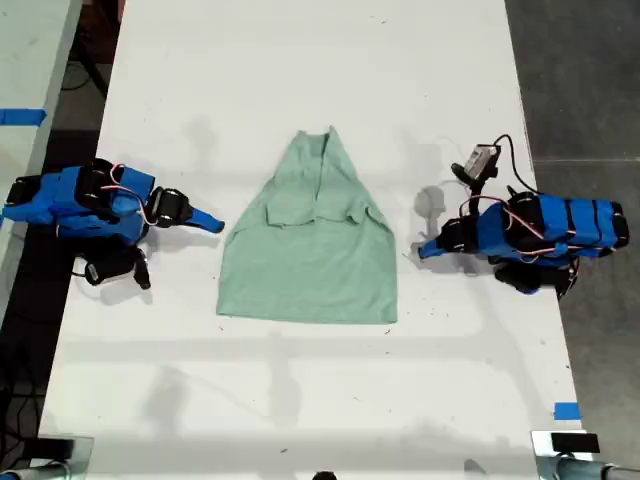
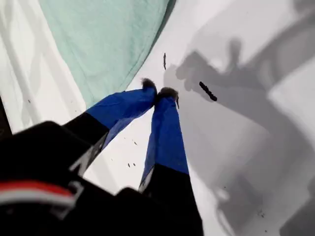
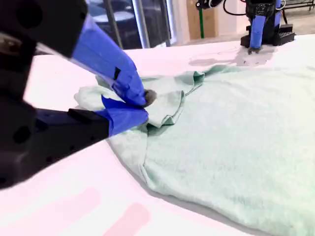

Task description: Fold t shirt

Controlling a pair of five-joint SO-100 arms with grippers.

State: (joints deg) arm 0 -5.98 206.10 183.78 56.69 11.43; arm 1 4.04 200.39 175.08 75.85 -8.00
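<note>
T shirt (image 1: 310,255) lies flat mid-desk (image 1: 300,60), sleeves folded in, hem toward the near edge. My first claw (image 1: 425,250) sits closed and empty just off the shirt's side, dark scraps (image 2: 207,91) beside its tips. Opposite, my second claw (image 1: 213,224) rests pinched shut, holding nothing, nothing between it and the cloth

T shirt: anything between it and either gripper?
Nothing visible. Only bare table lies between the t shirt and my first gripper on the exterior view's right, and my second gripper on its left.
</note>
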